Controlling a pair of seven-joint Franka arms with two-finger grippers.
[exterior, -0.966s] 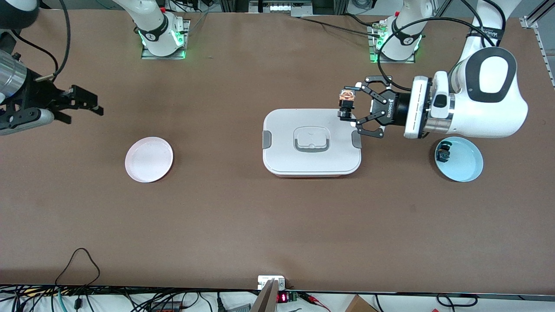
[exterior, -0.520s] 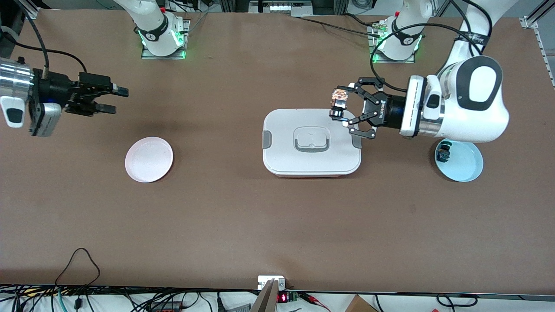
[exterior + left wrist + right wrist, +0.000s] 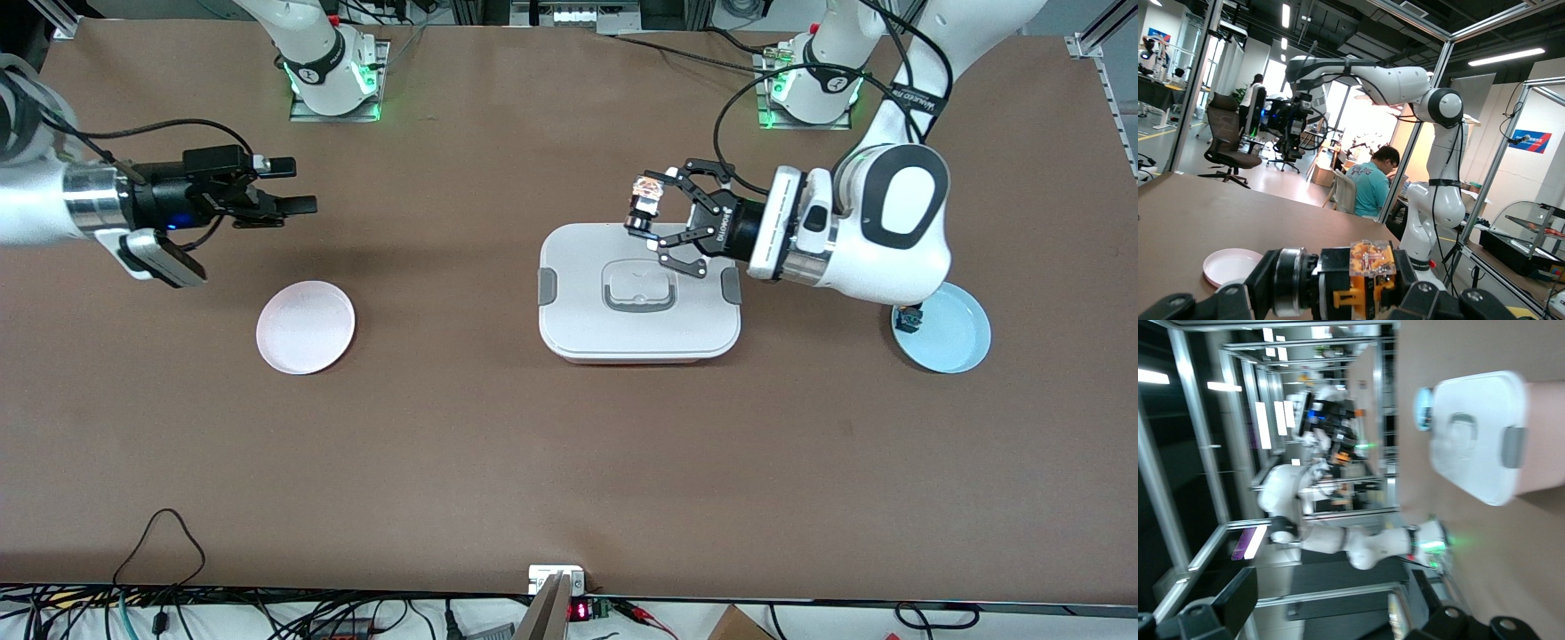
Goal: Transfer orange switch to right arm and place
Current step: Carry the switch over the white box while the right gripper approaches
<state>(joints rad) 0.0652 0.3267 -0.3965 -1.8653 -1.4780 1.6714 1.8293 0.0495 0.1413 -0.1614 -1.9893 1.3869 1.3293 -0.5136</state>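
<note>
The orange switch (image 3: 642, 197), a small black block with an orange cap under a clear cover, is held in my left gripper (image 3: 645, 212), which is shut on it over the white lidded box's (image 3: 578, 329) edge toward the arm bases. In the left wrist view the orange switch (image 3: 1371, 269) sits across the jaws. My right gripper (image 3: 296, 185) hangs open and empty over bare tabletop near the pink plate (image 3: 305, 326), its fingers pointing toward the left gripper. The two grippers are far apart.
A light blue plate (image 3: 956, 338) lies at the left arm's end of the table, half under that arm, with a small black switch (image 3: 907, 316) on its rim side. The right wrist view shows the white box (image 3: 1478, 443).
The left arm has carried the orange switch toward the right arm's end, to over the box. The right arm has swung in from the table's end toward the middle, fingers still open.
</note>
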